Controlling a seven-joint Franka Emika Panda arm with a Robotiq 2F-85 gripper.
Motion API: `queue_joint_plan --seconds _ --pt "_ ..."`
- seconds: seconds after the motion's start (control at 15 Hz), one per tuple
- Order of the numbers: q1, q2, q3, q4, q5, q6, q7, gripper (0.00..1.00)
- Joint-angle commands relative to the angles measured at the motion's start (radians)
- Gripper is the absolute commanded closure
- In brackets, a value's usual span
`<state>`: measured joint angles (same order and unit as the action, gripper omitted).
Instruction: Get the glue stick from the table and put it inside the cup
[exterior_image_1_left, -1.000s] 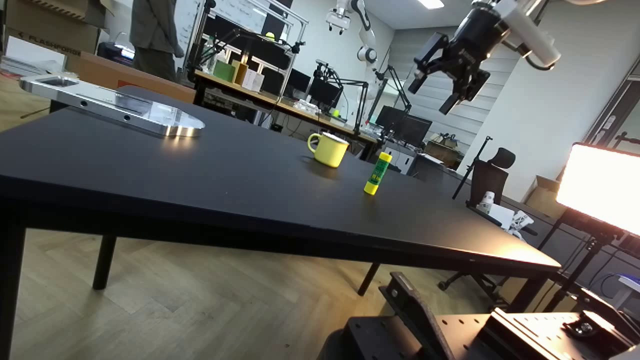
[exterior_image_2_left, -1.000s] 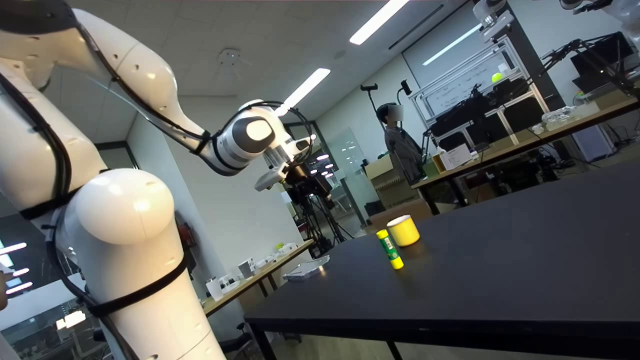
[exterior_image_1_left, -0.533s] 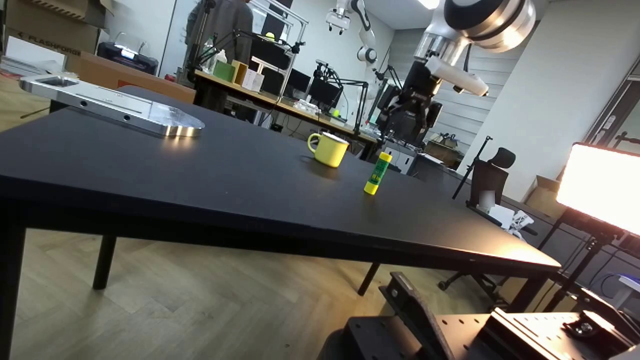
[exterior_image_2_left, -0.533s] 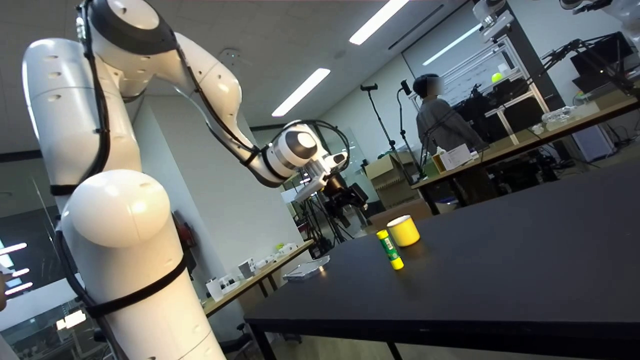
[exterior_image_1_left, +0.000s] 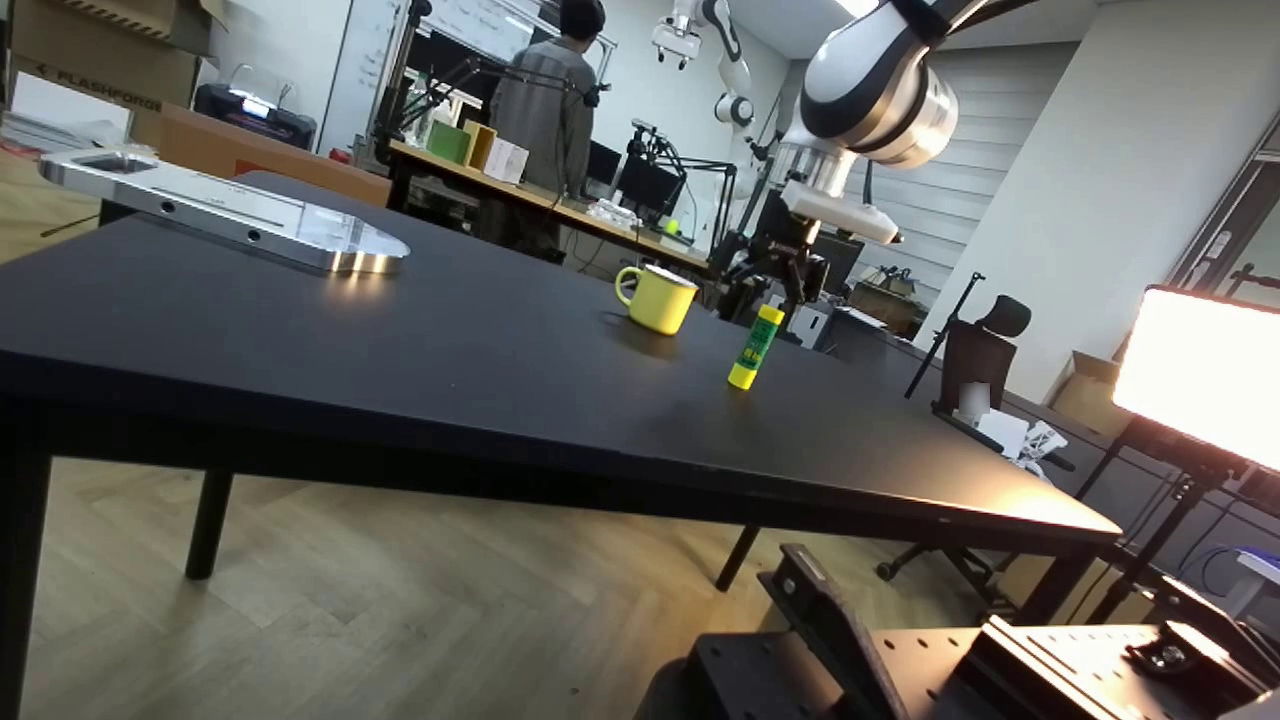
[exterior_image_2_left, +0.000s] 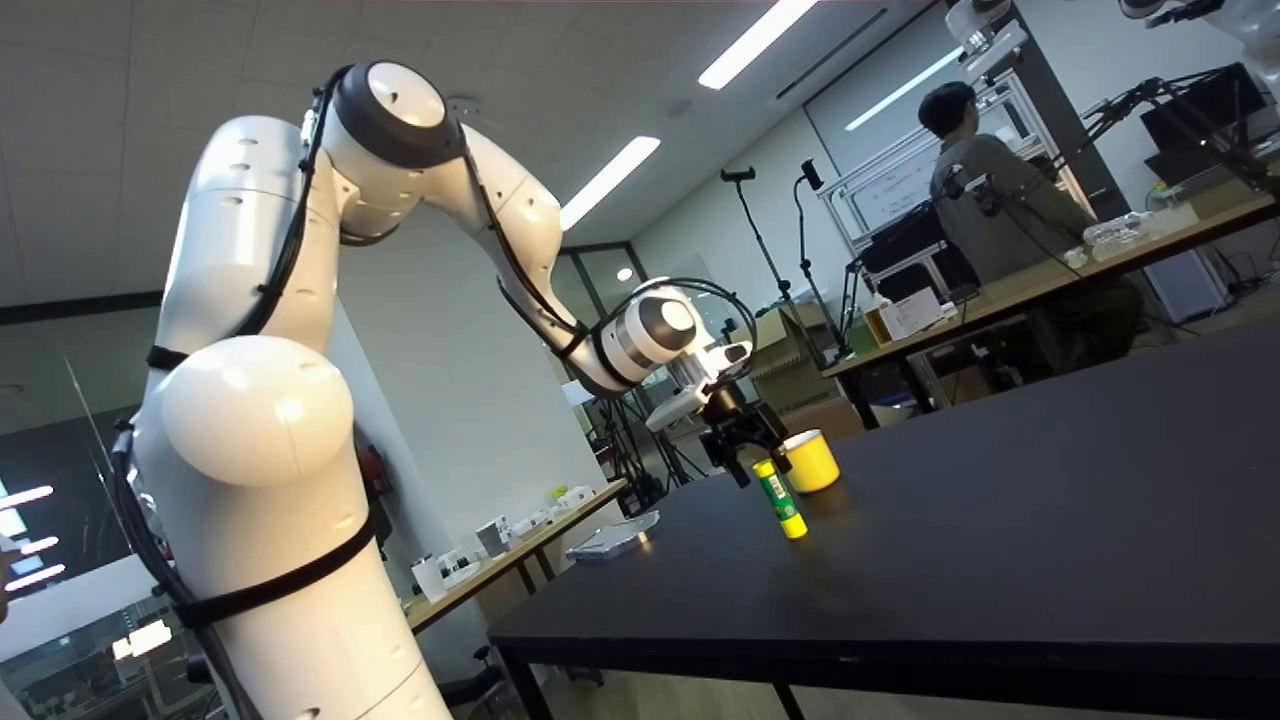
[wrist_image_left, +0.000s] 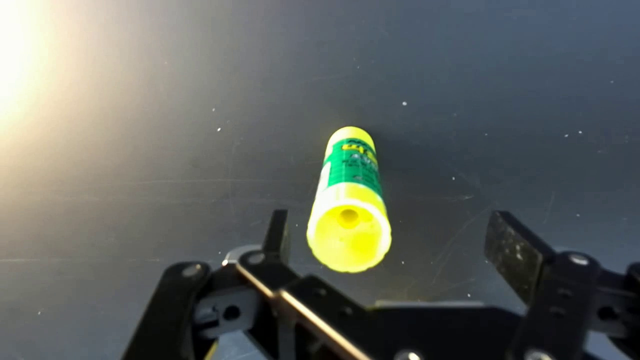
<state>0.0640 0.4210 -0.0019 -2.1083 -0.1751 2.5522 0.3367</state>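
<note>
Glue stick (wrist_image_left: 350, 200) stands upright on the black table (exterior_image_2_left: 1000, 560), with the yellow cup (exterior_image_1_left: 661, 300) near it, not touching. The claw (wrist_image_left: 390, 235) is spread wide and holds nothing, with fingers (wrist_image_left: 515, 252) on both sides of the stick's top in the wrist view. I think this step is the reach, and the grab is not yet done. Next, the claw should slide over a bit, since one finger looks much closer to the stick, then sink and squeeze — softly, or the stick may tip.

The stick looks like smooth plastic: a thin tube, yellow at both ends, green in the middle, with a round dent on top. The cup is short and round with a loop handle. The table top is flat and dark — with tiny pale specks and thin scratches.
</note>
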Motion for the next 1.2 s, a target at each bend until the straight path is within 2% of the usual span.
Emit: queue_joint_plan --seconds 0.0,0.07,0.2,0.47,0.8,0.93,1.13 --pt "0.033 0.066 -0.041 0.105 0.037 -0.12 0.022 0.05" --pt "0.03 0.077 -0.042 0.123 0.052 -0.154 0.015 0.27" --pt "0.028 0.09 -0.051 0.158 0.072 -0.22 0.02 0.3" --pt "0.015 0.096 -0.061 0.208 0.102 -0.315 0.018 0.59" --pt "-0.03 0.089 -0.04 0.216 0.229 -0.362 -0.013 0.91" --pt "-0.042 0.087 -0.034 0.214 0.283 -0.373 -0.019 0.91" --pt "-0.037 0.061 -0.03 0.215 0.321 -0.316 -0.015 0.91"
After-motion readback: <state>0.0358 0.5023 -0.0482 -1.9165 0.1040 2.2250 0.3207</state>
